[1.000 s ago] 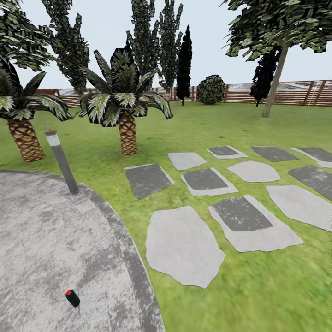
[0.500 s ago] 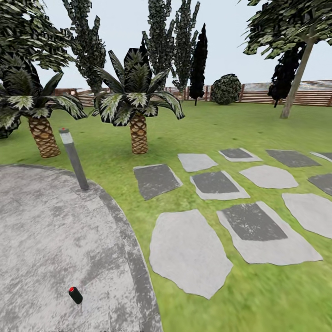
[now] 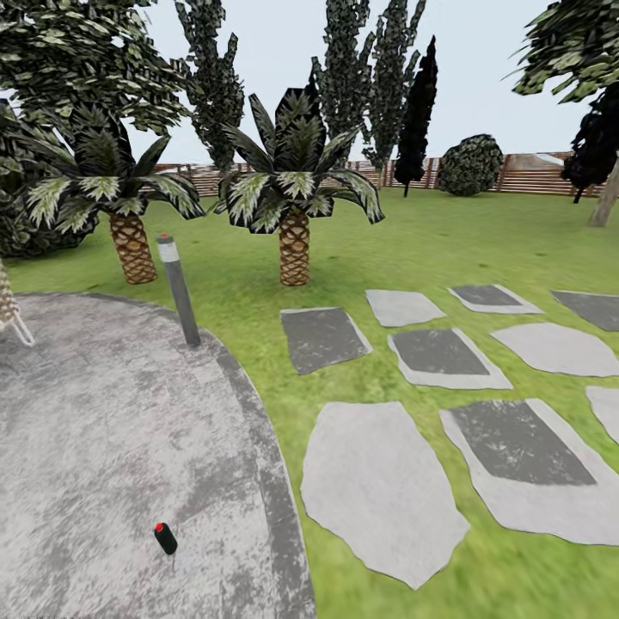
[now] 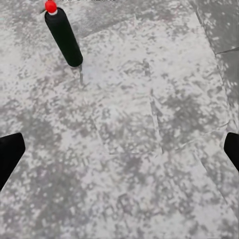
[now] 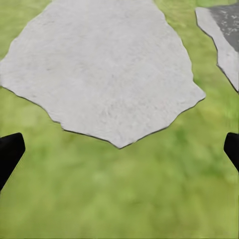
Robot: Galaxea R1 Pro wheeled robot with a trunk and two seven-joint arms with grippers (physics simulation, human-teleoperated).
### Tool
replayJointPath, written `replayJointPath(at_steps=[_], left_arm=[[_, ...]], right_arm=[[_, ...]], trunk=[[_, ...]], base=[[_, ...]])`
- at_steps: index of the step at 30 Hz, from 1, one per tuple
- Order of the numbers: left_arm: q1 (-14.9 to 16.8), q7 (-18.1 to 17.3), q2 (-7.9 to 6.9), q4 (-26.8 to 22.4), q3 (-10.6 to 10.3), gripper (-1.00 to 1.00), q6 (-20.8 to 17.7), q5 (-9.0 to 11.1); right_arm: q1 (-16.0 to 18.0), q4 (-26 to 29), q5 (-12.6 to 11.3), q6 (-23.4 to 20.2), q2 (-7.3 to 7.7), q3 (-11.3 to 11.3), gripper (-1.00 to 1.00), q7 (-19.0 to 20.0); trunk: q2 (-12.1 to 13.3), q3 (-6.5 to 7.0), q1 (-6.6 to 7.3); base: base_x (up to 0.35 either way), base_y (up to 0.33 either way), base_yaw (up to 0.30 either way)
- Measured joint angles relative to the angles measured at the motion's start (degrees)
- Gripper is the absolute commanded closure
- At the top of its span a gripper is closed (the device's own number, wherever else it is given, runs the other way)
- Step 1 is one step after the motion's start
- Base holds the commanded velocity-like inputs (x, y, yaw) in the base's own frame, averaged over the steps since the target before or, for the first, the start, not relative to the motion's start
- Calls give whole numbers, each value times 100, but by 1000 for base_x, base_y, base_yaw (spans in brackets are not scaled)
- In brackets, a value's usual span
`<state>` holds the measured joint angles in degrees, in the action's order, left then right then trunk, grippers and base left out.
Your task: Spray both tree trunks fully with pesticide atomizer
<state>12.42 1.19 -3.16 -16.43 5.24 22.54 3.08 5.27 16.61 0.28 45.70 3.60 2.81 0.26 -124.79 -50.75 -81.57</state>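
Note:
The pesticide atomizer [image 3: 164,538], a small black cylinder with a bright red tip, lies on the round grey paved patch [image 3: 94,447] near the bottom of the head view. In the left wrist view the atomizer [image 4: 63,36] lies on the paving ahead of my left gripper [image 4: 119,152], which is open, its black fingertips [image 4: 10,154] far apart and empty. My right gripper [image 5: 119,152] is open over grass beside a pale stone slab [image 5: 104,64]. One pale leaning tree trunk [image 3: 605,203] shows at the far right edge, with dark foliage above it.
A grey bollard lamp [image 3: 179,291] stands at the paving's rim. Two short palms [image 3: 294,245] [image 3: 131,245] grow behind it. Stepping stones [image 3: 383,486] cross the lawn to the right. A slat fence [image 3: 533,176], slim dark trees and a round bush [image 3: 469,165] line the back.
The whole head view has shifted to the right, so the camera has turned left. The atomizer lies in the same spot on the paving.

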Motion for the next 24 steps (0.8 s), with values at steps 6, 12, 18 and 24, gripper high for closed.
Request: replayJointPath(at_steps=[6,12,18,24], left_arm=[[1,2,0,0,-5,-100,-3,-8],[0,4,0,0,-5,-100,-1,-8],[1,4,0,0,-5,-100,-1,-7],[-2,4,0,0,-4,-100,1,-2]], right_arm=[[-1,-4,-2,0,0,0,-100,9],[0,-4,-1,0,0,-9,-100,9],[0,-1,-2,0,0,-9,-100,9],[0,0,-2,0,0,-9,-100,9]], trunk=[[0,0,0],[0,0,0],[0,0,0],[0,0,0]], base=[[236,-192,278],[220,-210,255],[192,-223,39],[181,-230,1]])
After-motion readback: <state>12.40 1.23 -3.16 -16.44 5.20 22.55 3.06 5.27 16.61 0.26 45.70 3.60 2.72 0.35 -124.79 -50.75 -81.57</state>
